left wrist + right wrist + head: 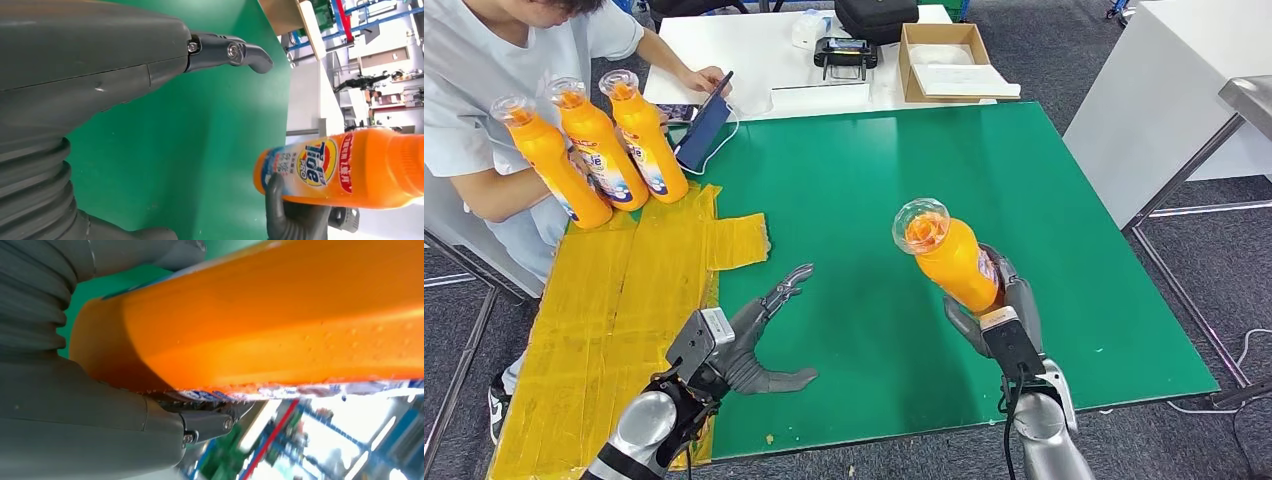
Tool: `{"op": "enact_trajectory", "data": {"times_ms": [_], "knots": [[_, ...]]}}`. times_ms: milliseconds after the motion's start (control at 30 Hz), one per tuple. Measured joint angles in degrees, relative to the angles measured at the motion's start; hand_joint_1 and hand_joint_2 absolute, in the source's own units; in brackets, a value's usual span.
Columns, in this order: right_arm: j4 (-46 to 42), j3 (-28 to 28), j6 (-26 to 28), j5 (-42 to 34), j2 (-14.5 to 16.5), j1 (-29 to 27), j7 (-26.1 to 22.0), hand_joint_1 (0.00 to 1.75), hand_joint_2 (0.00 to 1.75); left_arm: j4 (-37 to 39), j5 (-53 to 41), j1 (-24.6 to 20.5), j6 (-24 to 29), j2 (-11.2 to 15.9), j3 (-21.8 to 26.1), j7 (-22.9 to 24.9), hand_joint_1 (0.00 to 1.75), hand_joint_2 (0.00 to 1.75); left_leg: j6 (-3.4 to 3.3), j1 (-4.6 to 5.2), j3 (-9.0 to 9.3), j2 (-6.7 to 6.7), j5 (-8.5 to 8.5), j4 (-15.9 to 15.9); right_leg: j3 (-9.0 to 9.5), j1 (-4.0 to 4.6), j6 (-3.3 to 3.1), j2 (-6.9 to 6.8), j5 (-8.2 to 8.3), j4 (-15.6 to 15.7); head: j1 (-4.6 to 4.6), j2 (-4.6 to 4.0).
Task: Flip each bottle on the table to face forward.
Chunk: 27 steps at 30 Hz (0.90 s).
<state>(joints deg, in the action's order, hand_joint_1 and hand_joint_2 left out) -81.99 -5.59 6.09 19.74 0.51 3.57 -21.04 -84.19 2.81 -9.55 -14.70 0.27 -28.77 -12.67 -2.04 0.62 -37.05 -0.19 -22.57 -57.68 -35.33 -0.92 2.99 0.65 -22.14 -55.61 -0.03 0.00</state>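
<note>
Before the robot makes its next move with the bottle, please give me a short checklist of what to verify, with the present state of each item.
1. Right hand grips the held bottle around its lower body: ok.
2. Left hand holds nothing, fingers spread: ok.
3. Label on the held bottle is visible from the left wrist view: ok.
4. Green mat below the bottle is bare: ok.
5. Three bottles stand upright at the far left: ok.
6. Person's arm is close behind those three: not ok.
</note>
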Motion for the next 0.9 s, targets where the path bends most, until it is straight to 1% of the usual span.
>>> {"op": "enact_trajectory", "data": {"times_ms": [133, 200, 300, 400, 600, 767, 900], "knots": [[1.2, -5.4, -7.3, -3.2, 2.2, 0.9, -1.0, 1.75, 1.75, 0.0, 2.0, -1.2, 0.6, 0.0, -0.4, 0.0, 0.0, 1.75, 0.01, -0.01, -0.02, 0.03, 0.0, 0.0, -0.05, 0.0, 0.0, 0.01, 0.0, 0.0, 0.01, 0.0], [2.3, -9.1, -9.1, -4.2, 3.6, 1.3, -1.4, 1.75, 1.75, 0.0, 2.7, -2.1, 0.9, 0.0, -0.4, 0.2, 0.0, 1.75, 0.02, -0.02, -0.02, 0.02, 0.01, 0.0, -0.07, 0.02, -0.02, 0.0, -0.01, 0.0, -0.01, 0.0], [3.5, -13.3, -9.4, -5.1, 5.0, 1.7, -1.5, 1.75, 1.75, 0.0, 3.2, -2.8, 1.0, 0.0, -0.4, 0.5, 0.0, 1.75, 0.04, -0.05, -0.04, -0.02, 0.04, 0.0, -0.07, 0.04, -0.04, -0.02, -0.03, 0.0, -0.01, 0.0], [4.3, -15.4, -9.4, -5.8, 5.4, 2.2, -1.5, 1.75, 1.75, 0.0, 3.3, -3.0, 1.0, 0.0, -0.4, 0.5, 0.0, 1.75, 0.04, -0.05, -0.09, -0.02, 0.04, 0.0, -0.08, 0.03, -0.05, -0.02, -0.03, 0.0, 0.02, 0.0], [5.9, -20.2, -12.2, -6.5, 6.3, 3.1, -1.5, 1.75, 1.75, 0.0, 5.0, -3.8, 1.4, 0.0, -0.4, 0.6, 0.0, 1.75, 0.04, -0.02, -0.14, -0.02, 0.04, 0.0, -0.14, 0.01, -0.04, -0.02, -0.03, 0.0, 0.01, 0.0], [8.1, -24.7, -11.7, -6.3, 6.9, 5.3, -1.4, 1.75, 1.75, 0.4, 7.5, -4.8, 1.6, 0.0, -0.4, 1.1, 0.0, 1.75, 0.04, -0.05, -0.14, 0.01, 0.04, 0.0, -0.17, 0.04, -0.05, -0.01, -0.02, 0.0, 0.01, 0.0], [9.4, -27.0, -10.9, -6.4, 6.9, 7.0, -1.4, 1.75, 1.75, 0.9, 9.0, -4.9, 1.0, 0.1, -0.5, 1.1, 0.0, 1.75, 0.04, -0.05, -0.14, 0.01, 0.05, 0.0, -0.19, 0.03, -0.05, -0.01, -0.02, 0.0, 0.01, 0.0]]}}
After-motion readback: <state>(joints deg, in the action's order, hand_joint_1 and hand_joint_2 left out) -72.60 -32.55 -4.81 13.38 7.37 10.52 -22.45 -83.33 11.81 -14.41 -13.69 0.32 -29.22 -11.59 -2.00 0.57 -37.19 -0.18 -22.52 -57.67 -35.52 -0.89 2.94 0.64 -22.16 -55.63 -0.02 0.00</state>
